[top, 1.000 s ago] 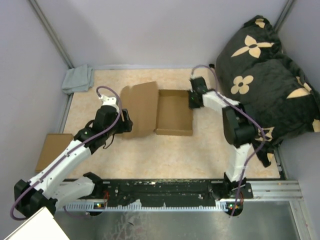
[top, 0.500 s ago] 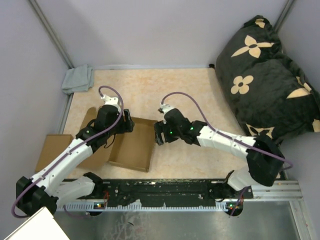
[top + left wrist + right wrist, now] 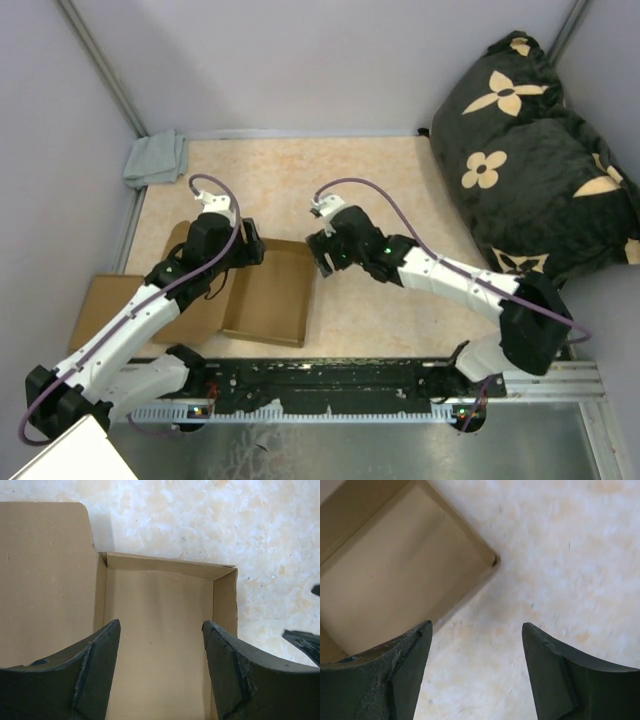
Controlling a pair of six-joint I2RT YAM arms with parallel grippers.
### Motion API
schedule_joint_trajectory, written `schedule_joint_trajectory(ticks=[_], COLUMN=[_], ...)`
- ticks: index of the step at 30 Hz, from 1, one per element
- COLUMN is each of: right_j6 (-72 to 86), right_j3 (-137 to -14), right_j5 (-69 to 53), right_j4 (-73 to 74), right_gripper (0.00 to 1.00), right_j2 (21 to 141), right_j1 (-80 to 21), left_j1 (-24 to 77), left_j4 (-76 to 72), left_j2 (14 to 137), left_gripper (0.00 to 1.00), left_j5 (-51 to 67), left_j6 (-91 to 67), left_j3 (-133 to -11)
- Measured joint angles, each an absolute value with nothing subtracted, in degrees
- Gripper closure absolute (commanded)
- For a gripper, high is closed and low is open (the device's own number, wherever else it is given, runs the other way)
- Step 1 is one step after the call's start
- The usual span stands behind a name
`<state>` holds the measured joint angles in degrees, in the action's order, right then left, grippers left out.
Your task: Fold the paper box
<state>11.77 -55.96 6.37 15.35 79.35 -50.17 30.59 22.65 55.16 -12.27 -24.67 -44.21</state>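
Observation:
The paper box [image 3: 270,300] lies open on the table as a shallow brown tray, its lid panel [image 3: 195,315] spread flat to the left under my left arm. My left gripper [image 3: 252,250] hovers open over the tray's far edge. In the left wrist view the tray floor [image 3: 160,610] shows between the spread fingers [image 3: 100,670], with the lid panel [image 3: 45,580] on the left. My right gripper [image 3: 322,258] is open just right of the tray's far corner and holds nothing. The right wrist view shows that corner [image 3: 395,570] at upper left and bare table between the fingers [image 3: 555,675].
A smaller brown cardboard piece [image 3: 92,300] lies at the table's left edge beside the lid. A grey cloth [image 3: 155,158] sits in the far left corner. A black flowered pillow [image 3: 530,150] fills the right side. Grey walls enclose the table.
The box has slid from the table's middle to the near left and turned. My right gripper has let go, opened and swung left; the left gripper stayed open over the box.

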Motion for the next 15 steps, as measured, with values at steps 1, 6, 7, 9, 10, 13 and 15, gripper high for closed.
schedule_joint_trajectory(ticks=[1, 6, 7, 9, 10, 13, 15], right_j6=[8.9, -1.9, -3.5, -5.7, -6.5, -8.6, -9.0], right_j3=[-57.5, -73.0, -76.7, -81.7, -83.3, -87.7, -89.1], right_j5=[6.1, 2.2, 1.1, -0.6, -1.5, -4.3, -5.7], right_j4=[14.5, 12.7, 12.0, 11.6, 11.7, 13.2, 14.1], right_gripper=[0.29, 0.29, 0.29, 0.29, 0.29, 0.29, 0.29], right_j2=[81.2, 96.3, 100.2, 106.0, 108.2, 114.8, 117.2], right_j1=[-50.1, -49.1, -48.7, -48.0, -47.6, -46.7, -46.3], left_j1=[30.6, 30.6, 30.6, 30.6, 30.6, 30.6, 30.6], left_j4=[22.7, 22.7, 22.7, 22.7, 22.7, 22.8, 22.9], left_j2=[54.5, 52.4, 52.2, 51.9, 51.9, 51.7, 51.7], left_gripper=[0.26, 0.26, 0.26, 0.26, 0.26, 0.26, 0.26], left_j5=[-12.5, -14.1, -14.4, -15.0, -15.3, -16.0, -16.6], left_j6=[-24.7, -25.1, -25.3, -25.6, -25.7, -25.9, -26.2], left_j3=[-44.1, -43.2, -42.9, -42.5, -42.3, -41.8, -41.8])
